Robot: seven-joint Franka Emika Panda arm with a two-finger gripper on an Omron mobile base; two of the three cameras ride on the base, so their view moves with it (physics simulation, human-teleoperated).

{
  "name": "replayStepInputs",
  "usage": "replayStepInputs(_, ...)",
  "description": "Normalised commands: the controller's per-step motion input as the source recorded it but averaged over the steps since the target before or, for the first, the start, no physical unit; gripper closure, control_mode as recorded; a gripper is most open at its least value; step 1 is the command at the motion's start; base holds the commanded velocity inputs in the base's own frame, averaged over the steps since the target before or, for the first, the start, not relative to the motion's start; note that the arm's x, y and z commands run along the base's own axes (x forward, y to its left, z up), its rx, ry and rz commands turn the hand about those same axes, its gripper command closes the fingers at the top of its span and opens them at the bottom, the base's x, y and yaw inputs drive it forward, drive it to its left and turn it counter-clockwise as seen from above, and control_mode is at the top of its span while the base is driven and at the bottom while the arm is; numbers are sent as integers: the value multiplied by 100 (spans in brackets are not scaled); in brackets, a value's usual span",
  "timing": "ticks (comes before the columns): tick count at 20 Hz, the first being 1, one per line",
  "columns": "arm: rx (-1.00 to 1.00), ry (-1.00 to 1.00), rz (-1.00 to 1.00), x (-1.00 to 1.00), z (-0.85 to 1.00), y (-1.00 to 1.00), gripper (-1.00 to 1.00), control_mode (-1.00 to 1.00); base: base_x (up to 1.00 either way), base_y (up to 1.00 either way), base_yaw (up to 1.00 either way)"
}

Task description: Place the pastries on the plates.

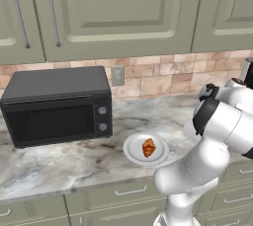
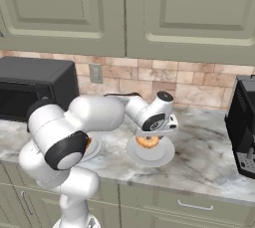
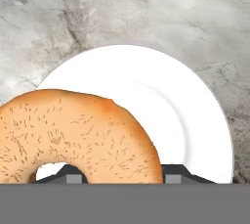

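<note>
We see the claw (image 2: 149, 139) low over the right-hand plate (image 2: 165, 155) on the marble counter (image 2: 209, 147), closed on the doughnut (image 2: 147, 142), which it holds just above the plate's middle; from the right base view we cannot tell whether the doughnut touches the plate. In the hand view the doughnut (image 3: 73, 135) sits close to the camera at lower left, between the two dark fingertips (image 3: 175, 174), with the white plate (image 3: 195, 120) spread behind it and grey-veined counter (image 3: 146, 8) beyond the rim. The croissant (image 1: 148, 147) lies on the other plate (image 1: 132, 150), roughly at its centre, near the counter's front edge and just right of the black microwave (image 1: 57, 104). In the right base view that plate (image 2: 94, 147) is mostly hidden behind the arm's elbow. The two plates stand side by side, apart, not touching. A black appliance (image 2: 243, 127) stands at the counter's far right, well apart from the doughnut's plate. Green-grey cabinets (image 1: 118, 8) hang above a brick-pattern backsplash (image 1: 163, 74) with a wall socket (image 1: 117, 75).
</note>
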Motion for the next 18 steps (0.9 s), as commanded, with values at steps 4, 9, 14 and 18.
replayStepInputs(4, 0, 2, 0, -29, -7, 0, 100, -100, 0, 0, 0)
replayStepInputs(9, 0, 7, 0, -3, -11, 1, 100, -100, 0, 0, 0)
replayStepInputs(14, 0, 0, 0, 0, -12, 0, 100, -100, 0, 0, 0)
replayStepInputs(18, 0, 0, 0, 0, -8, 0, 100, -100, 0, 0, 0)
